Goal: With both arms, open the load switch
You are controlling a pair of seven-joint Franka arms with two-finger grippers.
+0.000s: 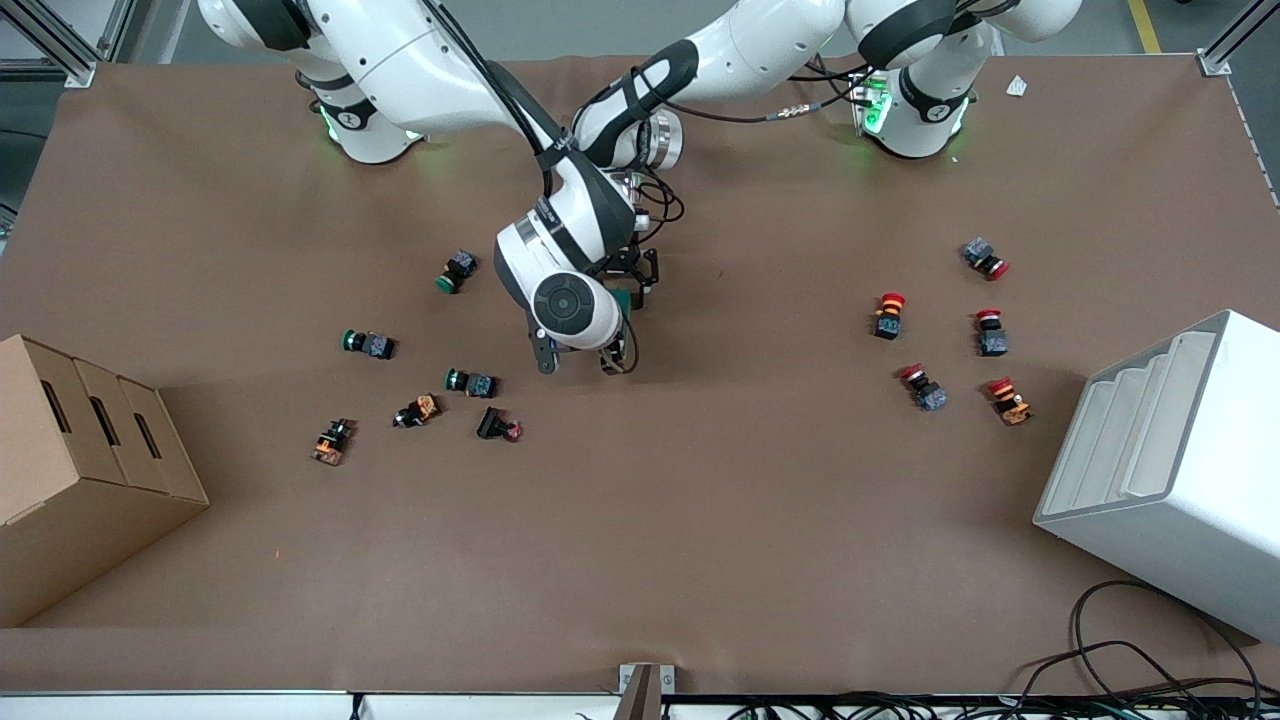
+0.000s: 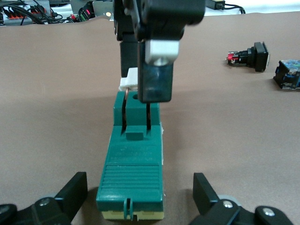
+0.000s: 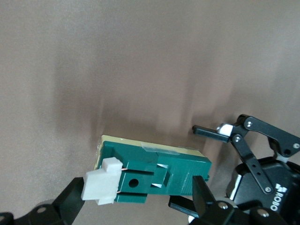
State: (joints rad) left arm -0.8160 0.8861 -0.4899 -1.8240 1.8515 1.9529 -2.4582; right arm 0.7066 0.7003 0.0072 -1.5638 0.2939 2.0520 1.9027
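Observation:
The load switch [image 1: 628, 298], a dark green block with a cream underside, lies flat at mid-table, mostly hidden under the right arm's wrist in the front view. In the left wrist view the load switch [image 2: 133, 164] sits between the fingers [image 2: 204, 192] of my left gripper [image 2: 138, 197], which is open with gaps on both sides. My right gripper [image 3: 136, 199] hovers open over the load switch [image 3: 178, 171]. It straddles the white sliding piece [image 3: 101, 187], which sticks out of the end away from the left gripper. Both grippers meet there, the left gripper [image 1: 637, 272] and the right gripper [image 1: 608, 352].
Green-capped buttons [image 1: 368, 343] and other small buttons [image 1: 497, 425] are scattered toward the right arm's end, beside a cardboard box [image 1: 80, 470]. Red-capped buttons [image 1: 888, 315] lie toward the left arm's end, near a white slotted rack [image 1: 1170, 470].

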